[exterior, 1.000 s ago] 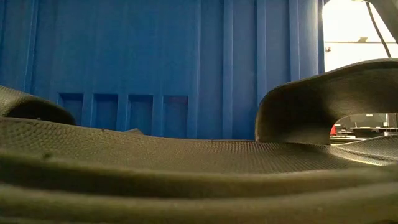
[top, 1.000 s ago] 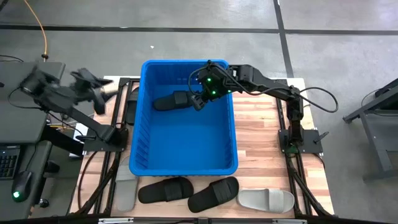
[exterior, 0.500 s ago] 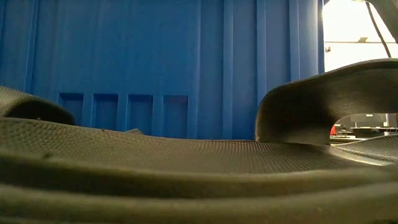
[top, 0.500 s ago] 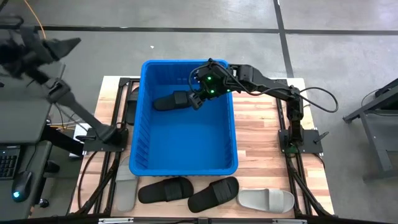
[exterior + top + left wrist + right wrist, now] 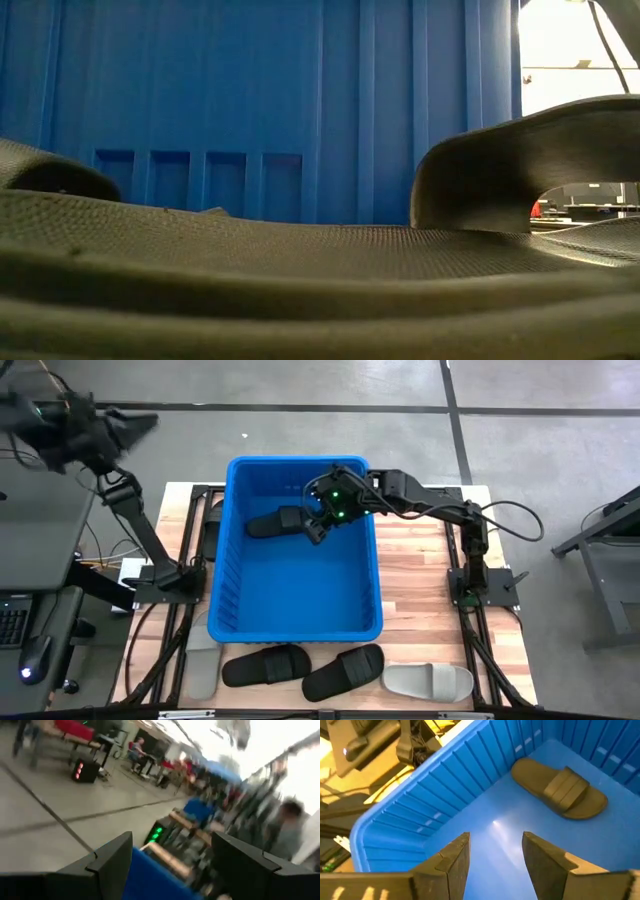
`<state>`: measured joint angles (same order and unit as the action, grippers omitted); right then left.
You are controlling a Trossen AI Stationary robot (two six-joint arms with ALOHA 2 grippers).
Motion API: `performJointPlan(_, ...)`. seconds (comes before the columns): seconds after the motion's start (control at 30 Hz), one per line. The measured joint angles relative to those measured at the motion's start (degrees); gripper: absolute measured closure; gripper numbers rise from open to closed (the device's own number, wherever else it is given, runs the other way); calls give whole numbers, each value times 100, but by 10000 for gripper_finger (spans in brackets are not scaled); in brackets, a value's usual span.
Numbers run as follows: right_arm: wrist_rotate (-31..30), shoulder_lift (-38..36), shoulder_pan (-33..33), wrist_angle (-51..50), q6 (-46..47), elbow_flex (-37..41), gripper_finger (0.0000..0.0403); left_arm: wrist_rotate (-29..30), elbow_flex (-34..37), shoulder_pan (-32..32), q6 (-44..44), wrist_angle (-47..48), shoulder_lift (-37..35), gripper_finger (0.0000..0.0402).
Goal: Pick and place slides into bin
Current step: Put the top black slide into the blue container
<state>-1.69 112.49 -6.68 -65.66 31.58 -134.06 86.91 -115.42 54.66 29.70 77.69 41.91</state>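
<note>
Black rubber slide [image 5: 277, 522] lying flat inside the blue bin [image 5: 230, 610]; four more slides [image 5: 338, 671] on the table in front. Likely light, flexible, grippy; best pinched at the strap. Right gripper [image 5: 322, 525] above the bin, fingers apart, empty. Left gripper [image 5: 170, 865] raised off-table, fingers apart.

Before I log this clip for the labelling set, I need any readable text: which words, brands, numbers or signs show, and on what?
None can be read in any view.
Bin: plain ribbed blue walls, no label.
Black slide in the bin: no brand visible on its strap.
Slides on the table: no markings visible.
Room in the left wrist view: motion-blurred; any signs there are unreadable.
</note>
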Motion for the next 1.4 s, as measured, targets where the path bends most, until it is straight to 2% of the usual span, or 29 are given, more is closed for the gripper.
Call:
performJointPlan(0.13,-55,0,1,-170,33,0,236,87,893,-431,-727,53,225,140)
performJointPlan(0.23,-210,0,-2,-209,-52,0,236,-313,1445,-815,-972,50,285,140)
performJointPlan(0.37,-275,0,1,-257,-55,0,236,-159,1927,-1509,-495,365,286,140)
performJointPlan(0.43,-273,0,38,-279,-55,0,236,-352,2018,-2066,-26,634,261,142)
performJointPlan(0.53,-264,0,125,-303,-55,0,236,-1455,2153,-2967,113,1217,267,153)
performJointPlan(0.63,-267,0,188,-485,-57,0,236,-2635,2445,-3731,-1045,1165,340,168)
performJointPlan(0.77,-259,0,202,-710,-86,0,236,-3743,2489,-4553,-1582,1242,474,180)
performJointPlan(0.83,-261,0,199,-783,-99,0,236,-4093,2648,-4889,-2154,1244,450,183)
performJointPlan(0.97,-284,0,195,-787,-101,0,236,-4517,3041,-5374,-2566,1225,448,190)
performJointPlan(1.13,-274,0,199,-901,-190,0,236,-4443,3620,-5713,-3517,1242,224,213)
performJointPlan(1.4,-418,0,188,-1627,-484,-1,236,-4684,4434,-5766,-3389,1233,140,237)
